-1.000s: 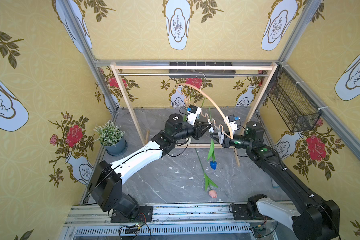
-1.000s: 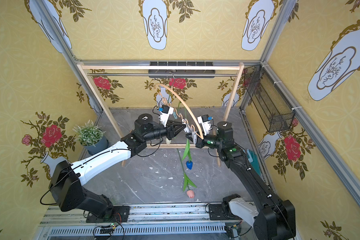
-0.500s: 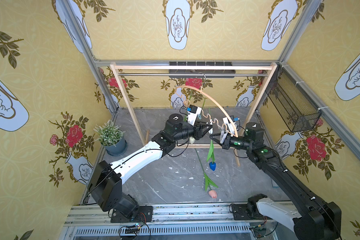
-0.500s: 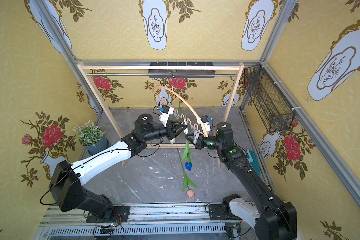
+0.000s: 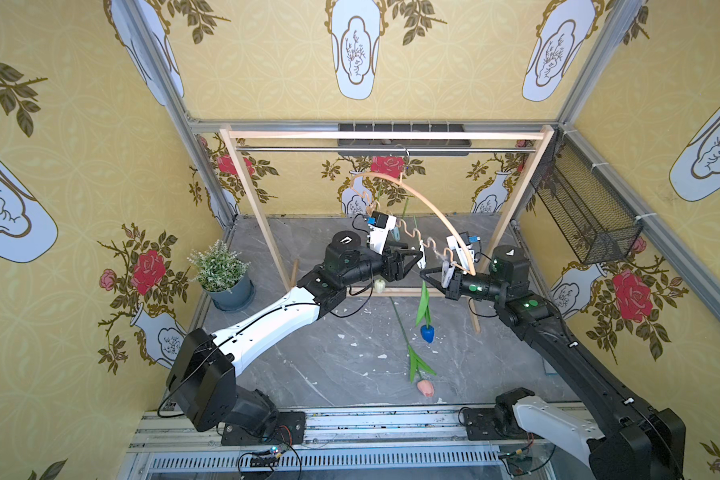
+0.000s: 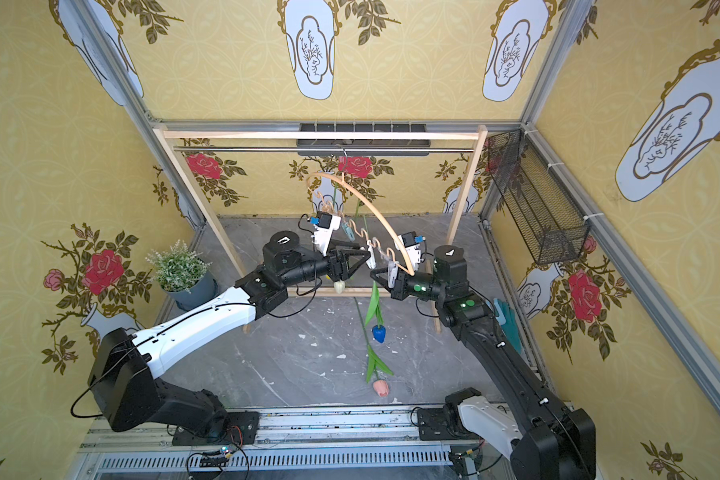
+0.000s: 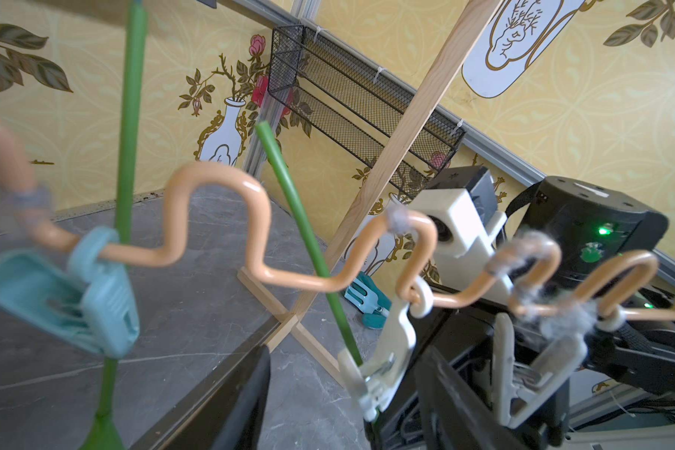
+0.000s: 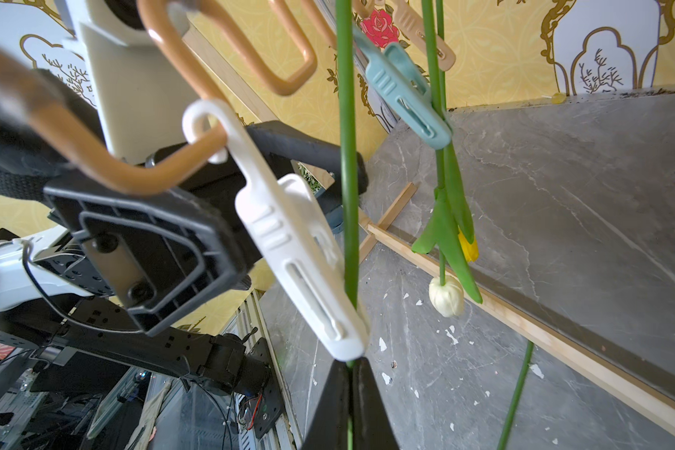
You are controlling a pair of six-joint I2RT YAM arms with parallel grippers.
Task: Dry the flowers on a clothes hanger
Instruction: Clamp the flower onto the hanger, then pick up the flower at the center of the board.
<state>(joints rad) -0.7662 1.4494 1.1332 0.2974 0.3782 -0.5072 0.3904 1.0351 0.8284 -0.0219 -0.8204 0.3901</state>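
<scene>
1. Your wooden hanger (image 7: 217, 171) hangs tilted from the rack rail (image 5: 350, 148); the blue tulip (image 5: 427, 333) dangles head-down from its white clip (image 8: 289, 249).
2. Your right gripper (image 8: 350, 364) pinches that tulip's stem.
3. Your left gripper (image 5: 416, 259), squeezed a second ago, now stands spread around the clip.

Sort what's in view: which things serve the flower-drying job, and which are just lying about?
In the job: clothes hanger, white clip, blue clip, blue tulip, pink tulip, white tulip, yellow tulip, wooden rack.
Lying about: potted plant, wire basket, teal item on the floor.
</scene>
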